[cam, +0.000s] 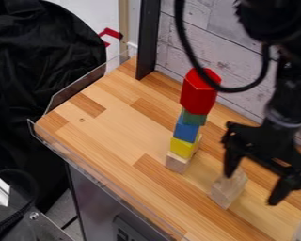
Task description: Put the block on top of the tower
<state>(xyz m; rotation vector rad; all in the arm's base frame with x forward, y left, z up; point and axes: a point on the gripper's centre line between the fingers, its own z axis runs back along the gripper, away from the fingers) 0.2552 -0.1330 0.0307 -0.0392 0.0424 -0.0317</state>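
Where the black gripper (250,189) hangs: fingers apart, pickup stage imo
Pale angular wooden block (227,191): needs centering, then a pinch

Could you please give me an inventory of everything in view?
red block: one, red, top of the tower
green block: one, green, under the red
blue block: one, blue, under the green
yellow block: one, yellow, under the blue
base block: one, bare wood, tower's bottom
loose block: one, bare wood, on the table by the gripper
table: one, wood-brown, centre
wall: one, pale grey planks, behind
post: one, black, table's far edge
cloth: one, black, upper left
arm: one, black, right
gripper: one, black, lower right, jaws apart
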